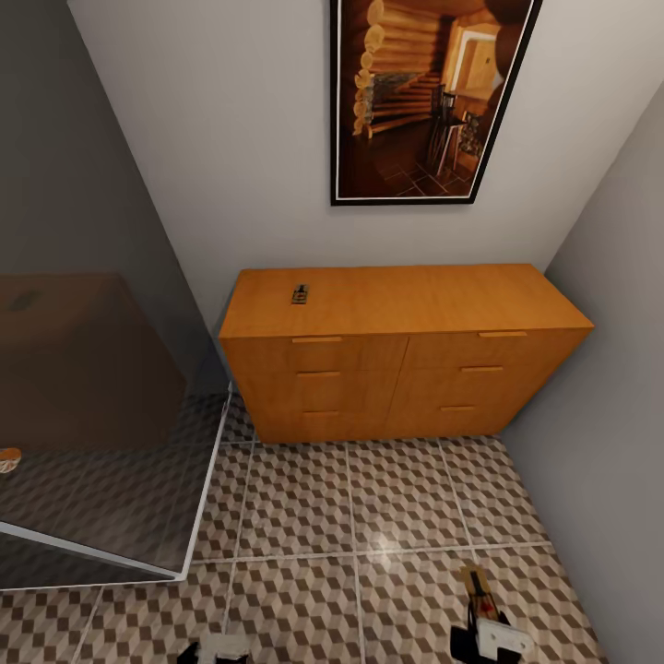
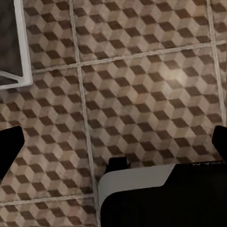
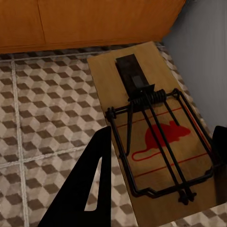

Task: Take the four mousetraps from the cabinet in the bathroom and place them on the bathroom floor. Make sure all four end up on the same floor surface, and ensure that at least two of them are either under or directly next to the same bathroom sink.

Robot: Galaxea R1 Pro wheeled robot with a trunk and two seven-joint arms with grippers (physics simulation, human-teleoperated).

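- Wooden mousetrap (image 3: 153, 132) sat between the right pincer (image 3: 161, 156) fingers, dark metal spring and red mouse print up; pincer clamped on it, high over the bathroom floor (image 1: 369, 516).
- Same trap in head view (image 1: 480, 590), at the frame's lower right near the grey wall.
- Left pincer (image 2: 113, 146) hung over bare tiles, fingers spread wide, nothing held.
- Judgement: step in hand was carrying this trap to the sink; keep the board level, lower until flat on the tile, then release.
- Further off, the cabinet (image 1: 397, 355) stood against the back wall, all drawers closed, contents hidden.
- One more mousetrap on top (image 1: 300, 294), left of centre.
- Sink not seen from here.
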